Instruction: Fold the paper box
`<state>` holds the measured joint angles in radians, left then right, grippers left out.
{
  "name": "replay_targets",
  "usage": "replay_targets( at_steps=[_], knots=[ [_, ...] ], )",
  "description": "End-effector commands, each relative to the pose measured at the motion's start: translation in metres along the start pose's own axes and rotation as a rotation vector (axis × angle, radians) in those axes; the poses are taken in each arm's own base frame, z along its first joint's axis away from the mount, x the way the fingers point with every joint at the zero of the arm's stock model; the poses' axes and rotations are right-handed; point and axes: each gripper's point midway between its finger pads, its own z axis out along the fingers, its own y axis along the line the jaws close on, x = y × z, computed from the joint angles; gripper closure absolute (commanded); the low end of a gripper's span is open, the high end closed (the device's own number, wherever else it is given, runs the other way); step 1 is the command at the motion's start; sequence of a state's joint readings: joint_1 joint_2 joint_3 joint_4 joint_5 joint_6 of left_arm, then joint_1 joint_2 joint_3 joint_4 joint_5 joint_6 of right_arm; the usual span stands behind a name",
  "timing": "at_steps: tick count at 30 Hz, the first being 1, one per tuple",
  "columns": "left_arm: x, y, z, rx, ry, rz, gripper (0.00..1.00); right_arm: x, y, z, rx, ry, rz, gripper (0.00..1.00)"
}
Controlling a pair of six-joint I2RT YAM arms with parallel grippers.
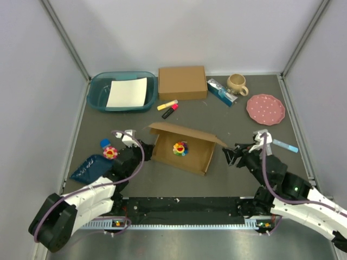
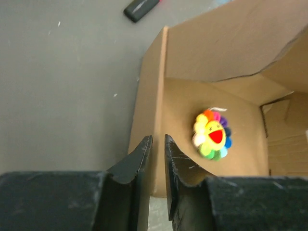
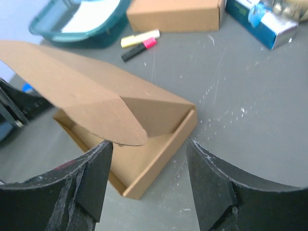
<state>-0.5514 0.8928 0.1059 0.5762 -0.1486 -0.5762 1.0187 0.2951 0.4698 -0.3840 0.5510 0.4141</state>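
Box: the paper box (image 1: 196, 156) sits mid-table, turned a little clockwise, tray formed, walls up.
Lid: lid flap (image 3: 82, 82) rises from the 12 o'clock side and leans over the tray, not yet down.
Inside: a flower toy (image 2: 211, 134) lies on the box floor, clear of the walls.
Left pincer: left gripper (image 2: 158, 139) is at the box's 9 o'clock with its jaws narrow and astride the top edge of that side wall. Whether the pads bite the card I cannot tell.
Right pincer: right gripper (image 3: 149, 143) hangs at 3 o'clock, jaws wide with nothing between them. The box corner lies just ahead and apart from it.
Step in hand: by my reading, closing the lid, the tray looking done and the lid the only part standing.
How to do it well: I'd use the left side as an anchor at 9 o'clock, so the light box cannot skate on the mat. I'd send the right one to the lid's free edge rather than its middle. The sweep should run toward 6 o'clock in one arc, with the rounded ear guided inside the 3 o'clock wall.
Watch for: thin card may buckle if pinched hard or pushed off-square. The ear may catch outside the wall.
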Motion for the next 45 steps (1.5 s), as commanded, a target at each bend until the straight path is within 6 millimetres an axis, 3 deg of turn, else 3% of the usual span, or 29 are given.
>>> replay_targets(
  at_steps=[1,7,10,12,13,15,16,21,24,27,31,36,37,41,45],
  knots=[
    [0.016,0.015,-0.006,-0.053,0.052,0.012,0.77,-0.063,0.003,-0.022,-0.011,-0.116,-0.006,0.38],
    [0.014,0.004,-0.012,-0.016,0.063,-0.009,0.71,-0.11,0.016,-0.028,-0.035,-0.214,-0.003,0.4],
    [0.013,0.005,-0.018,-0.019,0.059,-0.018,0.71,-0.126,0.033,-0.018,-0.07,-0.259,-0.017,0.4],
    [0.009,0.006,-0.021,-0.038,0.048,-0.03,0.7,-0.123,0.049,0.001,-0.084,-0.234,-0.047,0.4],
    [0.007,0.013,-0.025,-0.078,0.038,-0.037,0.7,-0.133,0.06,0.005,-0.11,-0.25,-0.045,0.4],
    [-0.002,0.017,-0.03,-0.122,0.013,-0.065,0.7,-0.12,0.076,0.032,-0.108,-0.182,-0.092,0.4],
    [-0.003,0.024,-0.037,-0.157,0.014,-0.072,0.7,-0.127,0.085,0.038,-0.123,-0.194,-0.095,0.39],
    [-0.031,0.057,-0.058,-0.37,-0.111,-0.132,0.7,-0.093,0.107,0.086,-0.135,-0.074,-0.168,0.39],
    [-0.043,0.071,-0.069,-0.457,-0.179,-0.15,0.69,-0.075,0.11,0.095,-0.157,-0.021,-0.18,0.42],
    [-0.057,0.072,-0.073,-0.47,-0.238,-0.174,0.67,-0.047,0.106,0.098,-0.169,0.043,-0.187,0.44],
    [-0.071,0.064,-0.07,-0.451,-0.288,-0.2,0.67,-0.003,0.089,0.091,-0.157,0.129,-0.173,0.48],
    [-0.089,0.051,-0.06,-0.415,-0.333,-0.225,0.67,0.03,0.072,0.079,-0.147,0.184,-0.139,0.51],
    [-0.092,0.046,-0.055,-0.399,-0.335,-0.228,0.67,0.044,0.066,0.076,-0.134,0.213,-0.135,0.51],
    [-0.107,0.025,-0.044,-0.327,-0.337,-0.225,0.67,0.06,0.056,0.068,-0.122,0.244,-0.113,0.51],
    [-0.107,0.004,-0.031,-0.247,-0.282,-0.186,0.66,0.073,0.049,0.061,-0.118,0.272,-0.109,0.51]
  ],
)
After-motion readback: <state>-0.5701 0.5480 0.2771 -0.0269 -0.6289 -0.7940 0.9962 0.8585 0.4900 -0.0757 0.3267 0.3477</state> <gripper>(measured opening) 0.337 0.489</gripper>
